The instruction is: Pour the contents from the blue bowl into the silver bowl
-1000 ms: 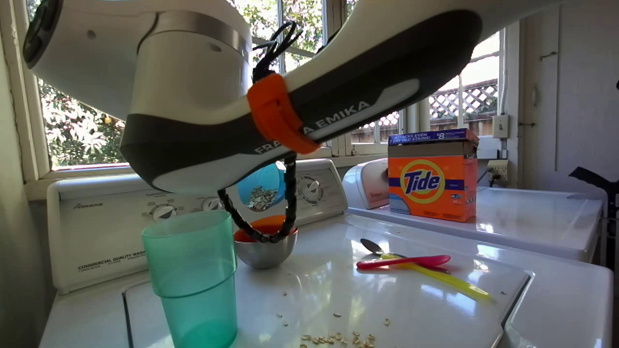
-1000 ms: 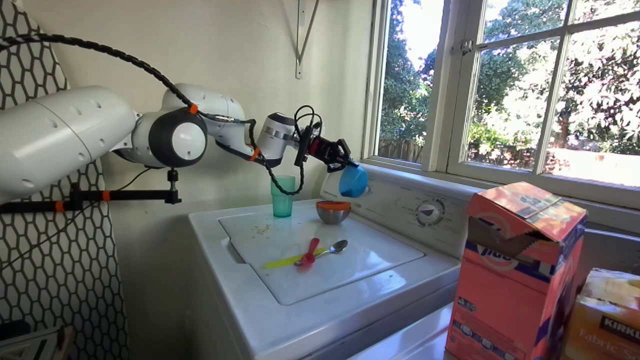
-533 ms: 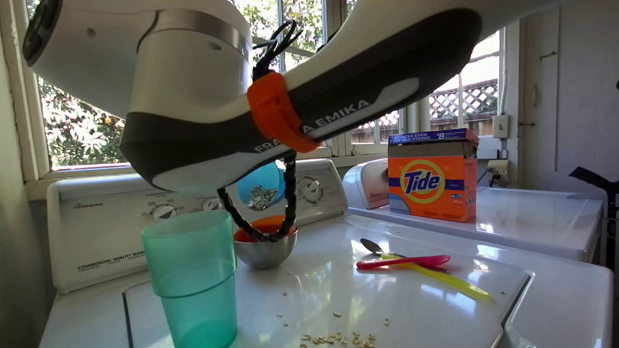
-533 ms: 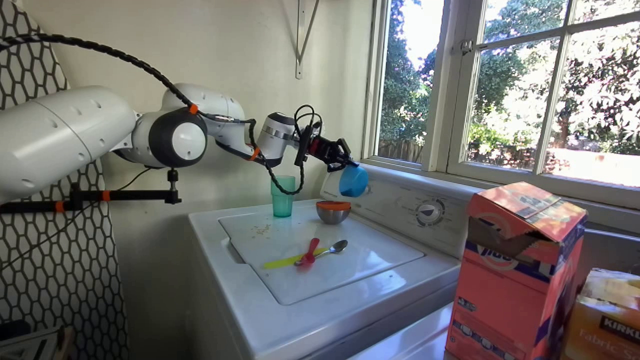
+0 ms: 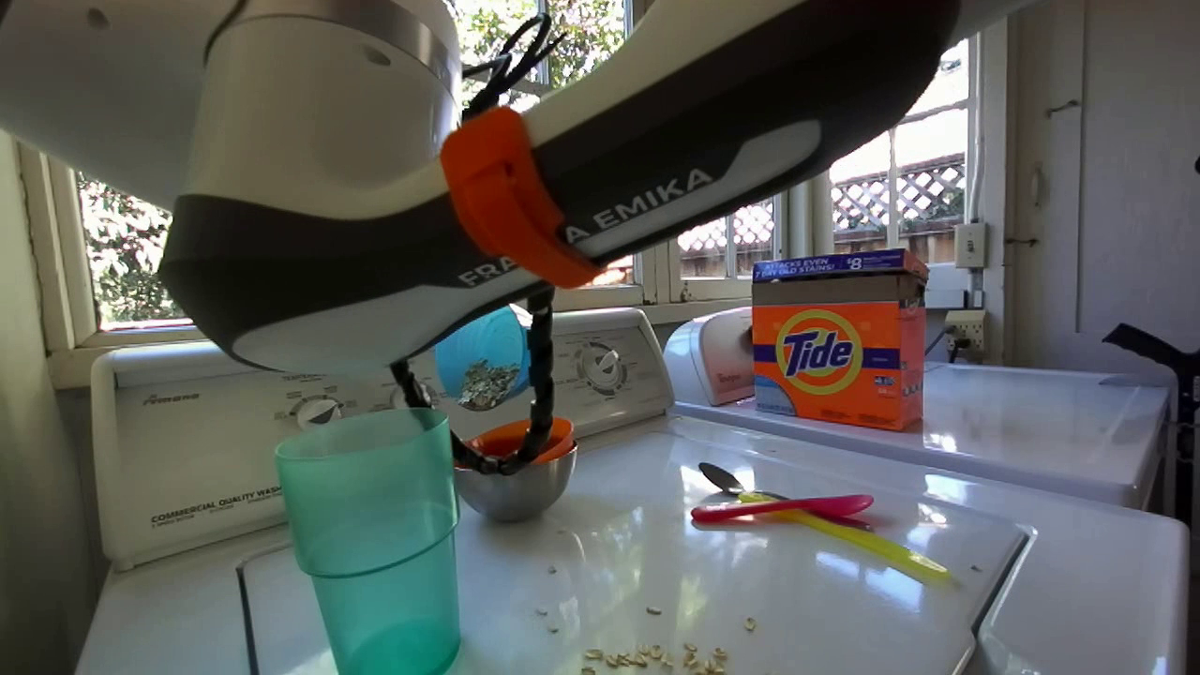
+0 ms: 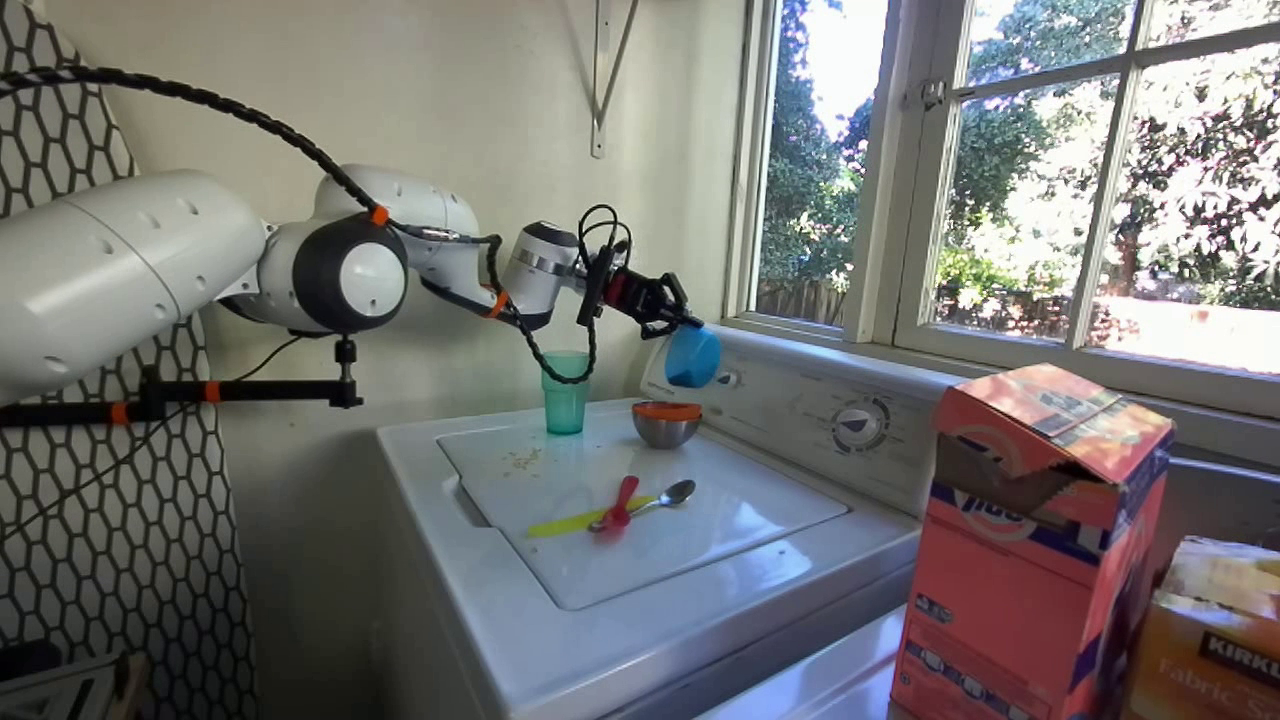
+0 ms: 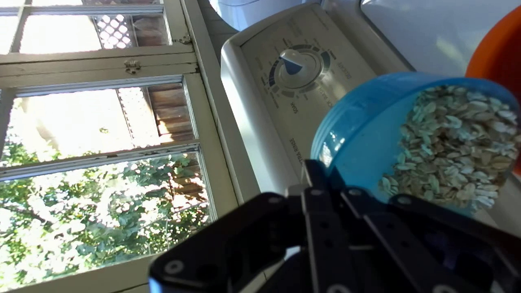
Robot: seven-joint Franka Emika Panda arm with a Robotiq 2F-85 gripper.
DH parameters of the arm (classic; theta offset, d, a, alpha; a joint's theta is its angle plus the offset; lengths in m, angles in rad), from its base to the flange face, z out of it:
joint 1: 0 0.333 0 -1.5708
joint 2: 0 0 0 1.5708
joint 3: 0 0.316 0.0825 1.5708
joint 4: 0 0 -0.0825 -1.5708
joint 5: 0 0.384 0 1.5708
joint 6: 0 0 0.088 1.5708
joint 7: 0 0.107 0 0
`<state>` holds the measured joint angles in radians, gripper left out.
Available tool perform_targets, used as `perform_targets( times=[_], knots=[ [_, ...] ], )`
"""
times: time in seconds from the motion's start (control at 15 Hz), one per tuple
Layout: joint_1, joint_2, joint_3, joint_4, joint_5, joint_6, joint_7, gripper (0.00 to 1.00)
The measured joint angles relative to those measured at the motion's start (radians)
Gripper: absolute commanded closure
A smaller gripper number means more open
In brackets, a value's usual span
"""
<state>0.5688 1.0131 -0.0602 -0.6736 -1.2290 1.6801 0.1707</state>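
The blue bowl (image 7: 362, 142) is tilted on its side in the wrist view, with pale oat flakes (image 7: 460, 150) gathered at its lower side. My gripper (image 7: 325, 175) is shut on its rim. In both exterior views the blue bowl (image 5: 469, 342) (image 6: 695, 358) hangs above the silver bowl, a little toward the control panel. The silver bowl (image 5: 516, 495) (image 6: 668, 430) stands upright on the washer lid, orange inside. Its orange part (image 7: 498, 53) shows at the right edge of the wrist view. In an exterior view the arm hides the gripper; it shows in an exterior view (image 6: 690, 320).
A teal tumbler (image 5: 370, 525) (image 6: 566, 395) stands beside the silver bowl. Crossed spoons, one pink (image 5: 783, 508), and loose flakes (image 5: 656, 656) lie on the lid. The control panel (image 6: 800, 390) rises behind. A Tide box (image 5: 834, 347) stands farther off.
The arm and the blue bowl have shifted left in both exterior views, and the bowl sits slightly higher. More of the silver bowl's orange inside shows. The flakes are still in the blue bowl.
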Motion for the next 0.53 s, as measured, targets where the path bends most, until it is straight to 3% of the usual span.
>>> perform_targets(
  times=[0.53],
  knots=[
    [0.033,-0.001,-0.039,-0.033,-0.03,-0.002,-0.108,0.99]
  ],
)
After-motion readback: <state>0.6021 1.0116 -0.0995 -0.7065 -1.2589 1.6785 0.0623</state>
